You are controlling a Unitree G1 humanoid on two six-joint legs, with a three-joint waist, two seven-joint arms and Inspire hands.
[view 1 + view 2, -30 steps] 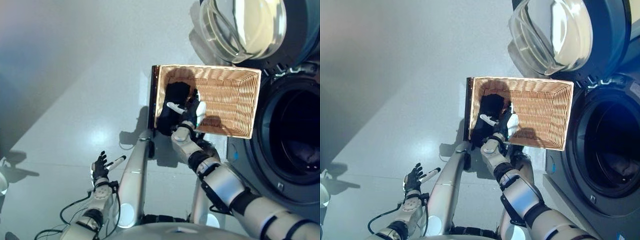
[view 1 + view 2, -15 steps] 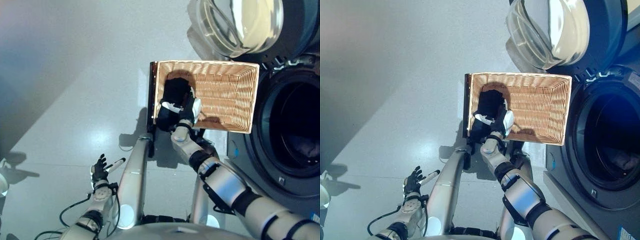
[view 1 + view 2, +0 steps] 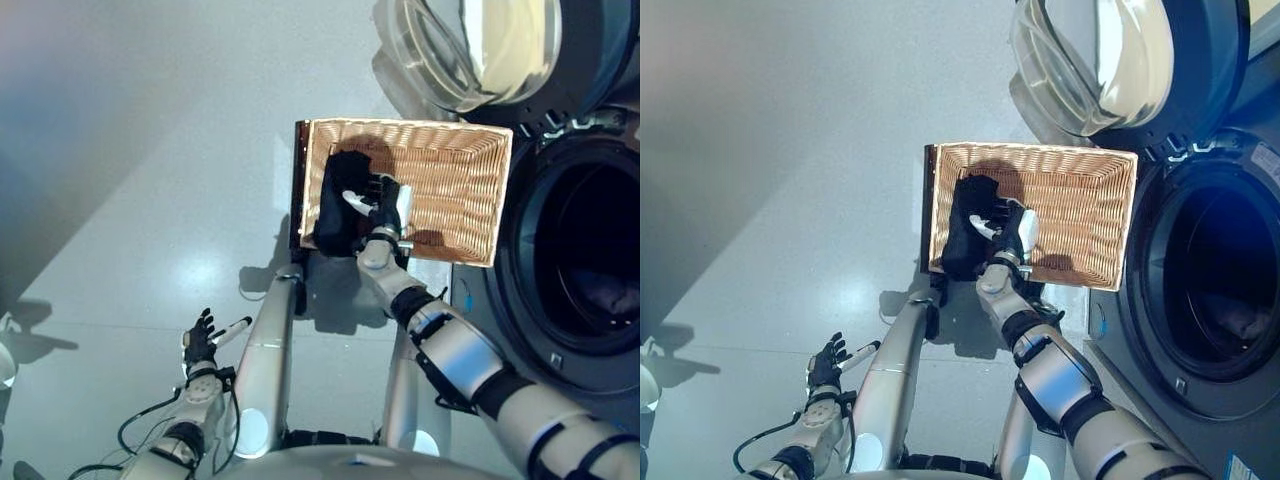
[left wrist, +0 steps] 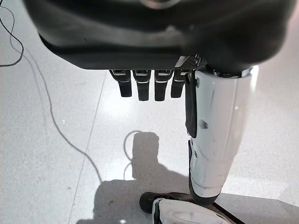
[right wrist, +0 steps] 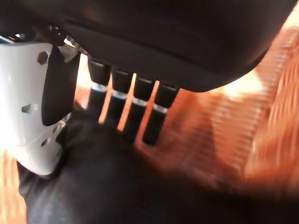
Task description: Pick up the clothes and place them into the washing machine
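Wicker basket: rectangular, light woven, standing on the floor just beside the washing machine, its dark-edged short end toward the robot's left.

Black garment: 1 dark bundle of cloth, lying inside the basket at the end farthest from the machine, heaped against the wall and partly draped over the rim.

Right hand: reaches into the basket from the near side, over the garment. In the right wrist view its fingers run straight and side by side, tips down on the black cloth; the white-covered thumb stands apart beside them, also against the cloth. Nothing is closed round the fabric; the hand rests on it unclenched.

Left hand: low at the robot's left side, well apart from the basket, above bare floor. Fingers relaxed and slightly spread, thumb pointing out, holding nothing. Its own wrist view shows the fingers in a short loose row over the pale floor.

Washing machine: dark-fronted, at the right of the scene. Round drum opening uncovered, interior dark; something pale and indistinct lies low inside, and what it is cannot be told.

Door: round, clear glass bowl, swung wide open, standing beyond the basket's far edge.
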